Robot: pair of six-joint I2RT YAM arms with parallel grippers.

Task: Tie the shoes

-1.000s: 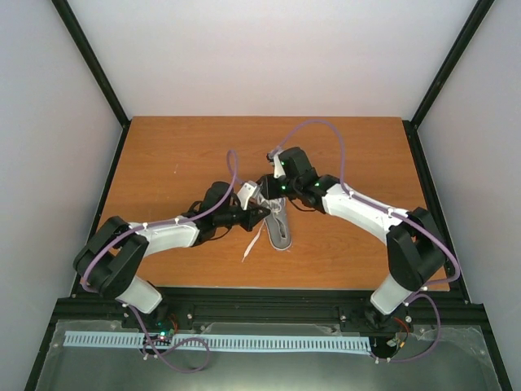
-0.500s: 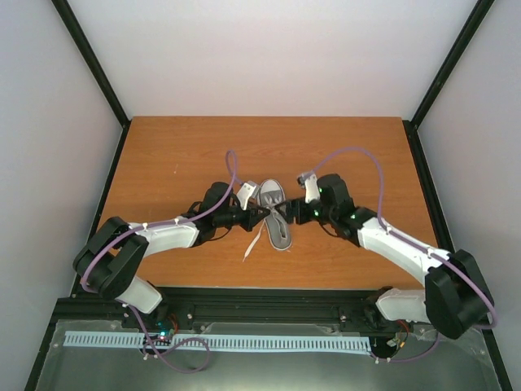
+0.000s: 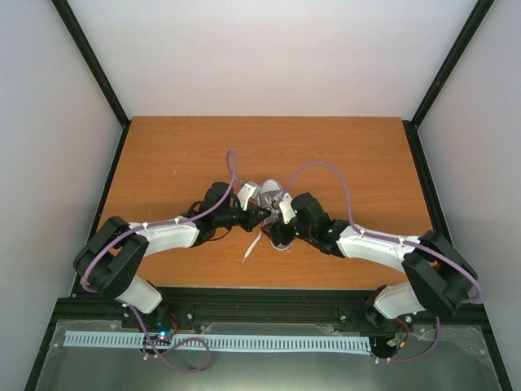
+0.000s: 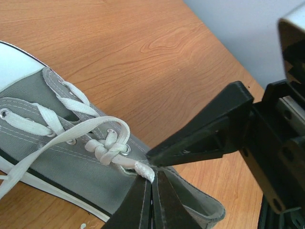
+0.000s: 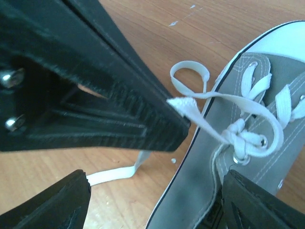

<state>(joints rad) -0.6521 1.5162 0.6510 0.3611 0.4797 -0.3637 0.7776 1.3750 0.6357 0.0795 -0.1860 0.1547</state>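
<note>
A second ago the right arm reached round the far side of the shoe (image 3: pixel 269 190). It has since swung back towards the near side and come in low. Its wrist now covers the heel half, so only the white toe, some of the laced part and the heel's edge show from above. The right tool (image 3: pixel 275 230) was nearly pressed together then and now stands spread. The left arm has not moved, and the shoe stays at the middle of the table (image 3: pixel 179 155), toe towards the far edge.

The left tool (image 4: pixel 151 179) is pressed together, pinching a white lace (image 4: pixel 145 171) partway along just beside the shoe's collar. The right tool (image 5: pixel 155 191) is wide open with nothing between its fingers (image 5: pixel 47 205). They straddle the shoe's side near the heel, and contact cannot be told.

The overhead view hides much of the lacing. The left wrist view shows a small tight knot (image 4: pixel 106 151) at the top eyelets, with the pinched lace running from it and one black finger of the right tool (image 4: pixel 205 133) close above the pinch. The right wrist view shows the left tool (image 5: pixel 176 119) coming in from the upper left, a small loop (image 5: pixel 188 76) of lace lifted beyond it, and a loose strand (image 5: pixel 114 174) flat on the table.
</note>
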